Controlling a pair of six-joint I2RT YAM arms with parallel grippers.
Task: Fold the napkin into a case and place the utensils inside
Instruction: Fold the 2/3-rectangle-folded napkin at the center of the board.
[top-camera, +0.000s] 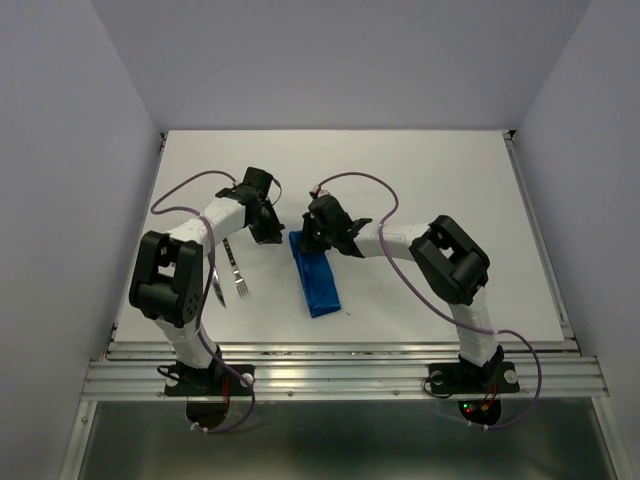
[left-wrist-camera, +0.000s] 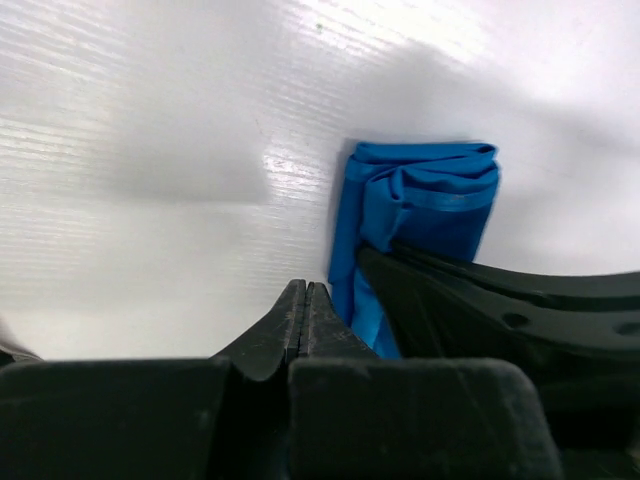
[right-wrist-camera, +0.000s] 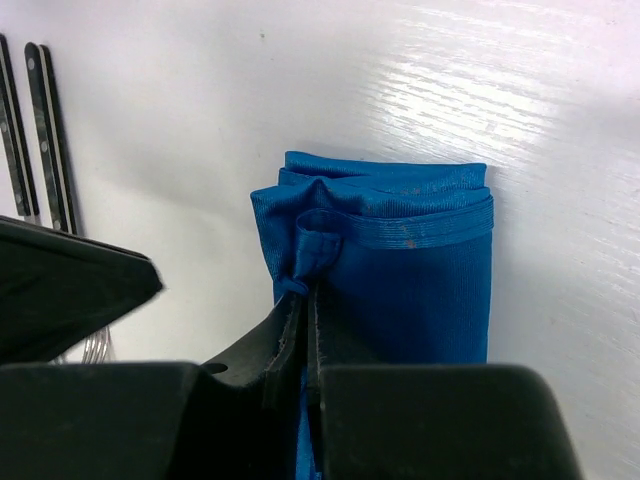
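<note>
The bright blue napkin (top-camera: 316, 280) lies folded into a narrow case on the white table, its far end open in layers (right-wrist-camera: 385, 225). My right gripper (right-wrist-camera: 305, 295) is shut, pinching a fold of the top layer at the left side of that end. My left gripper (left-wrist-camera: 305, 290) is shut and empty, just left of the cloth (left-wrist-camera: 425, 215), low over the table. In the top view the left gripper (top-camera: 268, 232) and the right gripper (top-camera: 312, 238) are close together. The fork (top-camera: 237, 275) and knife (top-camera: 213, 285) lie left of the case, partly under my left arm.
The two utensil handles (right-wrist-camera: 40, 130) show at the left edge of the right wrist view, with fork tines (right-wrist-camera: 95, 348) behind my left gripper's finger (right-wrist-camera: 70, 290). The table's raised rails run along the sides and the near edge (top-camera: 340, 350).
</note>
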